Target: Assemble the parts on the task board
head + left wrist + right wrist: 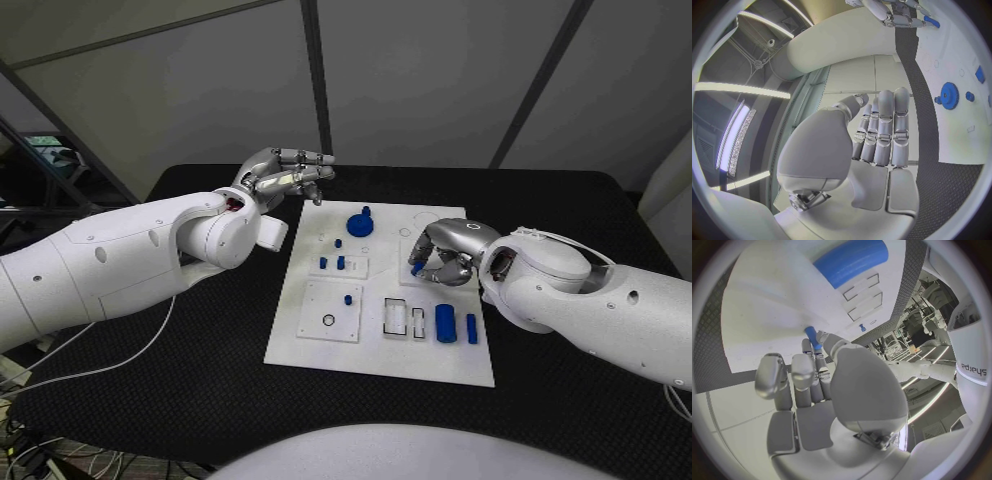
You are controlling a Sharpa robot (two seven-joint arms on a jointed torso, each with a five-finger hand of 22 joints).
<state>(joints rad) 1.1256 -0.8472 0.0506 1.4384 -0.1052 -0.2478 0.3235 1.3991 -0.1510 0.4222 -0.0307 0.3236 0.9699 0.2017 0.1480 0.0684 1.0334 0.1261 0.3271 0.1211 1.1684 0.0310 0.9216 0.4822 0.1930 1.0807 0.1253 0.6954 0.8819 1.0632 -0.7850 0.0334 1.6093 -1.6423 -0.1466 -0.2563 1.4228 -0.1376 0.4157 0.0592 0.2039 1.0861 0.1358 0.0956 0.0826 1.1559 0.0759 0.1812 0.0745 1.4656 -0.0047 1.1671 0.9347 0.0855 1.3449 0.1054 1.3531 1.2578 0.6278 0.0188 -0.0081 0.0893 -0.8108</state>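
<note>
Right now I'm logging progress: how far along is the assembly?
Early to midway. The gear and small pegs already stand on the board. The right hand holds a blue peg. The left hand is empty. Two cylinders lie loose.

1. A black table (577, 200) with a fine textured top stands in the middle of the scene; it serves as the landmark here.
2. Behind the table rise pale grey wall panels (418, 80), plain and matt.
3. Dark frame bars (315, 70) run across those panels: one upright behind the table's far edge, others slanting to either side of it.
4. Beyond the table's far left corner sits cluttered equipment (51, 155), too small to make out.
5. Off the table's near left corner, thin pale cables (101, 365) trail over its edge.
6. Well above the table, long strip lights (736, 90) glow along the ceiling.
</note>
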